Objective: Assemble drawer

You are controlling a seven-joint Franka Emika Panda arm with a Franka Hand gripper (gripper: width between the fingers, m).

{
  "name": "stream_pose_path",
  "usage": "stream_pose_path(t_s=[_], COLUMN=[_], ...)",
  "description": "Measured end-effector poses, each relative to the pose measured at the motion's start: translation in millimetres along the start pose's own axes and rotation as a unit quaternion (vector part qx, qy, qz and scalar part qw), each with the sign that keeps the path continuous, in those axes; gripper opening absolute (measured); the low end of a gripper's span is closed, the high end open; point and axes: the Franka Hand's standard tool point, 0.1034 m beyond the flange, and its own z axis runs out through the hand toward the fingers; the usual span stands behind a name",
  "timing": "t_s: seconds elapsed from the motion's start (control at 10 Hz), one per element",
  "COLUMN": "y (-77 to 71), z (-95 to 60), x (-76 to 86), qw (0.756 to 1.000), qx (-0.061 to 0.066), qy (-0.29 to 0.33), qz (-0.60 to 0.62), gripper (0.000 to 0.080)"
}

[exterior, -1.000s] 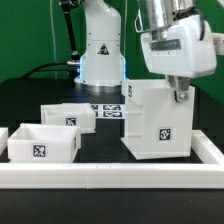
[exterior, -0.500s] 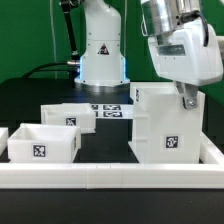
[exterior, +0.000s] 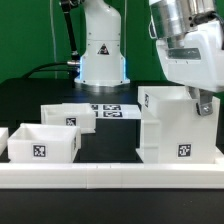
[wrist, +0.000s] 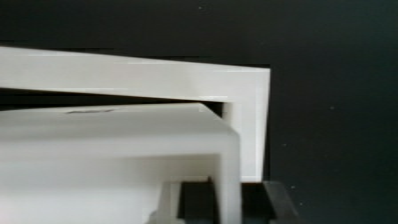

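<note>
The drawer's large white case (exterior: 180,128) stands on the black table at the exterior view's right, with a tag on its front. My gripper (exterior: 203,100) is shut on the case's upper side wall. In the wrist view the thin white wall (wrist: 231,150) runs between my two dark fingers (wrist: 199,205), with my gripper (wrist: 231,208) closed around it. Two small open-top trays stand at the exterior view's left: one nearer (exterior: 42,143) and one behind it (exterior: 72,117), both tagged.
A long low white rail (exterior: 110,176) runs along the table's front edge. The marker board (exterior: 112,110) lies flat behind the trays, in front of the robot base (exterior: 100,55). A white edge (exterior: 3,138) shows at the far left.
My gripper has moved toward the exterior view's right, carrying the case with it; the case now stands farther from the trays.
</note>
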Motion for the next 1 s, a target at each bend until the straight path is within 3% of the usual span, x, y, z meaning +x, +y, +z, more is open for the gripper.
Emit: stream_pose_path(t_s=[0.2,0.4,0.5,0.6,0.7,0.8,0.9,1.0], y=[-3.3,-3.2,-3.1,-3.0,-3.0,-3.0,-3.0,0.5], z=[2.4,2.4,2.5,2.6,2.6,2.6,2.4,-2.7], x=[0.8,0.9,0.5,0.4,0.4,0.3,0.2,0.3], qw=[1.0,1.0,1.0,1.0,1.0,1.0,1.0,0.999], qx=[-0.01,-0.01,-0.01,-0.01,-0.01,-0.01,-0.01,-0.01], qy=[-0.005,-0.005,-0.005,-0.005,-0.005,-0.005,-0.005,-0.005], qz=[0.01,0.009,0.007,0.007,0.006,0.006,0.002,-0.033], gripper=[0.0038,0.0038,0.011,0.0245,0.0245,0.0427,0.0559,0.0559])
